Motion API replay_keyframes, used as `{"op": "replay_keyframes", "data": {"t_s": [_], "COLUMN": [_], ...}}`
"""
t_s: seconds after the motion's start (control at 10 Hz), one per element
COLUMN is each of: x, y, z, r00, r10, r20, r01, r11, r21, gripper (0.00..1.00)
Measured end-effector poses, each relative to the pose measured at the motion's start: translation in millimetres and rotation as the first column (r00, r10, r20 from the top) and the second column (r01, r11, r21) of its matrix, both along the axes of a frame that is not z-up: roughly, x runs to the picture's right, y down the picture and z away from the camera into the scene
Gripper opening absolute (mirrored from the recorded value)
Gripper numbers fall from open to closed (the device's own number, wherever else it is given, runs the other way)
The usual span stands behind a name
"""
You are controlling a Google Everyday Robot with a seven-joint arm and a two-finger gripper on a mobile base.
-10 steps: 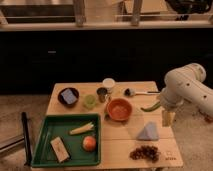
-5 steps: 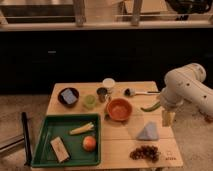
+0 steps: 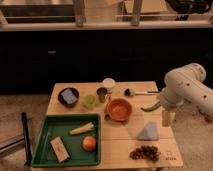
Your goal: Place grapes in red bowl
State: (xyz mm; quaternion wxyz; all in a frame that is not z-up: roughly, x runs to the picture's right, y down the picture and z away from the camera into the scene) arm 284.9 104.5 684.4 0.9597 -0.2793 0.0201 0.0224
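The grapes [image 3: 145, 152], a small dark reddish-purple bunch, lie on the wooden table [image 3: 117, 145] near its front right corner. The red bowl [image 3: 119, 109] sits in the middle of the table and looks empty. My gripper [image 3: 167, 118] hangs from the white arm at the table's right edge, above and to the right of the grapes and to the right of the bowl, apart from both.
A green tray [image 3: 47, 142] at front left holds a round orange-red fruit [image 3: 89, 143], a yellow stick and a tan block. A dark bowl with a blue object [image 3: 68, 96], a green cup [image 3: 89, 101], a metal cup [image 3: 102, 94], a white cup [image 3: 108, 85], a spoon [image 3: 141, 92], a green pepper [image 3: 151, 106] and a grey-blue wedge [image 3: 149, 131] lie around.
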Motion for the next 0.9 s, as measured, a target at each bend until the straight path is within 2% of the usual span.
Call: {"op": "replay_keyframes", "data": {"t_s": [0.4,0.7,0.9], "x": [-1.5,-6.5,-11.7], "y": [5.0,34.1,41.1], "z": [-1.0,-11.9,-9.5], "r00": [1.000,0.998,0.996], "r10": [-0.009,-0.053,-0.080], "r20": [0.006,0.032,0.048], "r01": [0.009,0.054,0.081], "r11": [1.0000,0.9984,0.9965], "r21": [-0.003,-0.016,-0.022], "gripper": [0.80,0.80,0.80]}}
